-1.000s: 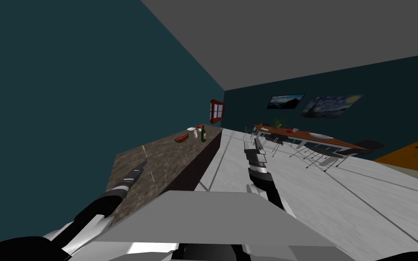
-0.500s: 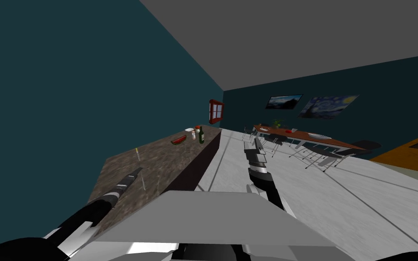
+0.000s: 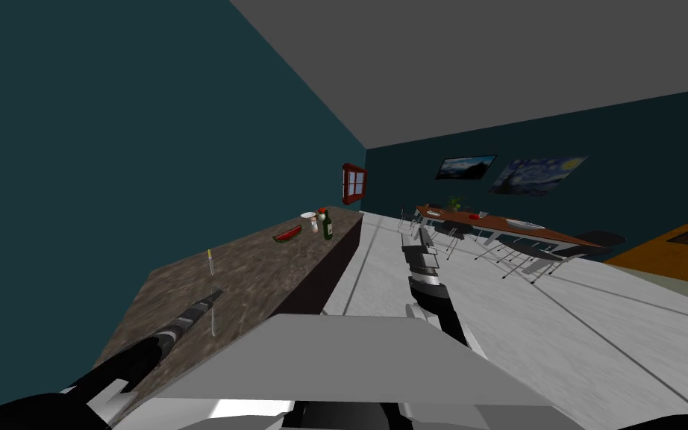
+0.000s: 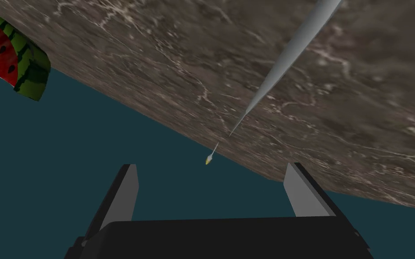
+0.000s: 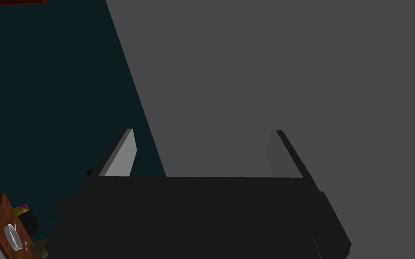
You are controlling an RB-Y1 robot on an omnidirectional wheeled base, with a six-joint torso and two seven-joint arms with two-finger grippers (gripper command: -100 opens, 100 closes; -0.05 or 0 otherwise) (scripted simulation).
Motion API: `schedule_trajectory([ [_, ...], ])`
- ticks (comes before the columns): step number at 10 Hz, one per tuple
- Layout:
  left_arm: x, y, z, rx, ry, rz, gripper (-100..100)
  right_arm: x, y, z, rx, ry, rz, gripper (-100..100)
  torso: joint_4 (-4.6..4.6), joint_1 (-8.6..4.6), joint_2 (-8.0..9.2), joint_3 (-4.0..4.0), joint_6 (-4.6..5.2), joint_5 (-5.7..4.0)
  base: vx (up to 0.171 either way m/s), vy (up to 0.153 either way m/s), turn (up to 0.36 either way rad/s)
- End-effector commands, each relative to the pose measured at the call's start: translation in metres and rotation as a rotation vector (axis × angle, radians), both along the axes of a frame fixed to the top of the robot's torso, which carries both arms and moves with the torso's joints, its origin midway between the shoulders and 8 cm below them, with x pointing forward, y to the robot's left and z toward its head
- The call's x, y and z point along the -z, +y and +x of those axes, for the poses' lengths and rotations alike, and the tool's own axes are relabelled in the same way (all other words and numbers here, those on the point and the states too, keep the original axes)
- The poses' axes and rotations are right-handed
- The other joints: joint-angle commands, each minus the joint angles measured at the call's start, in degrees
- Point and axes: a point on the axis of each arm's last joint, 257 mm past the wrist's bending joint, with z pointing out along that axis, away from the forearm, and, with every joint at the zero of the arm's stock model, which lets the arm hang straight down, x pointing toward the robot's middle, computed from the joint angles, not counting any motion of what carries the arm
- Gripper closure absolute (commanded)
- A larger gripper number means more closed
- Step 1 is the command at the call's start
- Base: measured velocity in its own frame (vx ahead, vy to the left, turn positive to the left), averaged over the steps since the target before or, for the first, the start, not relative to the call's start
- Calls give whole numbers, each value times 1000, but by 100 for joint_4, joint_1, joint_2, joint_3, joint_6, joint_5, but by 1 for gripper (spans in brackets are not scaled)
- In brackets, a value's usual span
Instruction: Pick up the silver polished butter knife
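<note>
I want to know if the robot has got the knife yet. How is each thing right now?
Knife: lying on the brown counter, not held.
Left gripper: open, empty, pointing at the knife.
Right gripper: open, empty, off to the side over the floor.
Watermelon slice: resting on the counter.
Green bottle: standing upright on the counter.

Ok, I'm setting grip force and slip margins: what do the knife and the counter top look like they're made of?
Knife: plain light grey, smooth and tapering to a fine point. Probably metal, though it is drawn flat with no shine. Counter top: mottled brown-grey with pale branching veins, which reads as stone such as marble or granite. No reflections show.
</note>
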Motion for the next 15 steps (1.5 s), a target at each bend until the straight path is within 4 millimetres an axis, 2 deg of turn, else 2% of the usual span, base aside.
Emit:
schedule_trajectory([
  [1, 12, 9, -16, -6, 91, 22, -100, 0, 0, 0, 0, 0, 0, 0, 0, 0, 0, 0, 0, 0, 101, -38, -39],
  [2, 12, 10, -17, -8, 94, 22, -100, 0, 0, 0, 0, 0, 0, 0, -1, -1, -6, -3, 1, 0, 66, -29, -7],
  [5, 27, 27, -51, -17, 259, 61, -100, 0, 0, 0, 0, 0, 0, 0, 1, -1, 2, 2, 1, 0, 73, -38, -25],
  [10, 40, 47, -99, -30, 469, 107, -100, 0, 0, 0, 0, 0, 0, 0, 0, 0, 1, 1, 0, 0, 85, -36, -21],
  [11, 37, 43, -91, -26, 438, 102, -100, 0, 0, 0, 0, 0, 0, 0, 1, 0, 3, 2, 0, 0, 32, -15, -1],
  [12, 37, 44, -92, -28, 445, 103, 0, 0, 0, 0, 0, 0, 0, 0, 3, 5, 15, 8, 0, 1, 6, -3, 1],
  [13, 44, 47, -94, -35, 444, 101, -100, 0, 0, 0, 0, 0, 0, 0, 6, 9, 25, 14, 0, 2, 9, 17, -47],
  [15, 51, 49, -97, -42, 444, 99, -100, 0, 0, 0, 0, 0, 0, 0, 7, 23, 27, 16, 1, 6, 13, 31, -48],
])
